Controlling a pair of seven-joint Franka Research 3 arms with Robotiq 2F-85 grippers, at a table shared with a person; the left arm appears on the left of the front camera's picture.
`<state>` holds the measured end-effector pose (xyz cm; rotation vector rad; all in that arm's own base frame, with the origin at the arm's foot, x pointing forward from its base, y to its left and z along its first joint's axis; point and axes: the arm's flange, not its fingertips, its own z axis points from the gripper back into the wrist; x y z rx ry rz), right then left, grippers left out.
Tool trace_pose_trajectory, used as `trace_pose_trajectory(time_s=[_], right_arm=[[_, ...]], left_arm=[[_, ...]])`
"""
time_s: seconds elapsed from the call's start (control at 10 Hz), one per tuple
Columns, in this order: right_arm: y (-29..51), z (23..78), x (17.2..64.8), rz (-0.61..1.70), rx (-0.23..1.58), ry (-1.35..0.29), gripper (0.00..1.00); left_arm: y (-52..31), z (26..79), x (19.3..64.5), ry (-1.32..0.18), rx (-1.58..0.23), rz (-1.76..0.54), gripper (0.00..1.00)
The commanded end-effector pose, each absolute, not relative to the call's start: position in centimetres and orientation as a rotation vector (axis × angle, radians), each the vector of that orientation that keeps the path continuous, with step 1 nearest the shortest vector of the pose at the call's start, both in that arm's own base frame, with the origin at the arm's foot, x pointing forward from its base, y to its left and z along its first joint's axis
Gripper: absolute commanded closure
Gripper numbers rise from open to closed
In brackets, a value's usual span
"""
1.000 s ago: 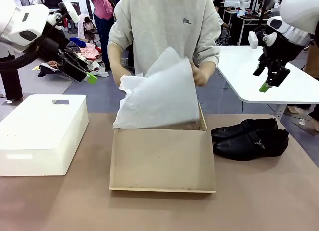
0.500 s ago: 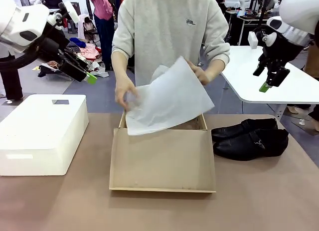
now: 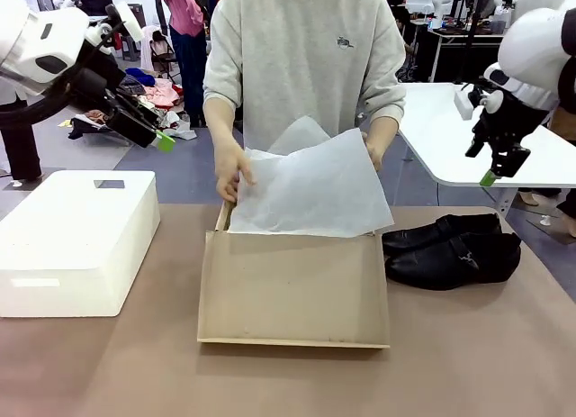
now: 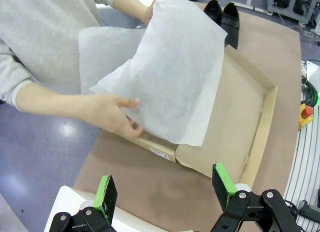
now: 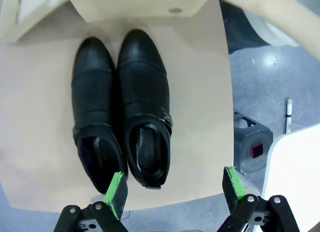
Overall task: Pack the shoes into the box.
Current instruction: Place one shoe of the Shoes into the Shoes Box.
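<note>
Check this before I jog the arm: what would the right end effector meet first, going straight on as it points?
Most likely the shoes, which lie straight ahead of the right end effector; depth is unclear.

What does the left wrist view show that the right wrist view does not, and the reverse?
Left wrist view: a person's hand holding white tissue paper over the box, beyond the open left gripper. Right wrist view: the shoes from above, side by side, openings visible, beyond the open right gripper. Both: the shoes, part of the box, the brown table.
</note>
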<state>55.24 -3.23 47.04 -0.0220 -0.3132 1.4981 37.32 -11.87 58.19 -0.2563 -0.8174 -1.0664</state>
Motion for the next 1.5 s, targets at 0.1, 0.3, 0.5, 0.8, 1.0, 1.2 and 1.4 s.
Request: trace_pose_trajectory(time_s=[0.1, 0.3, 0.5, 0.8, 1.0, 1.2, 1.4], right_arm=[[-4.7, 45.2, 57.7, 1.512, -0.035, -0.319, 0.0], [-5.2, 43.5, 58.7, 1.505, -0.012, -0.306, 0.0], [-5.2, 42.1, 59.4, 1.496, 0.001, -0.296, 0.0], [-5.2, 39.9, 60.0, 1.498, 0.04, -0.292, 0.0], [-5.1, 38.5, 60.5, 1.497, 0.059, -0.278, 0.0], [-4.8, 37.2, 60.6, 1.493, 0.078, -0.268, 0.0], [-4.8, 36.4, 60.7, 1.483, 0.097, -0.256, 0.0]], left_arm=[[-11.7, 58.1, 37.5, -0.823, -0.272, -1.079, 0.0], [-11.7, 58.1, 37.5, -0.823, -0.272, -1.079, 0.0], [-11.7, 58.1, 37.5, -0.823, -0.272, -1.079, 0.0], [-11.7, 58.1, 37.5, -0.823, -0.272, -1.079, 0.0], [-11.7, 58.1, 37.5, -0.823, -0.272, -1.079, 0.0], [-11.7, 58.1, 37.5, -0.823, -0.272, -1.079, 0.0], [-11.7, 58.1, 37.5, -0.823, -0.272, -1.079, 0.0]])
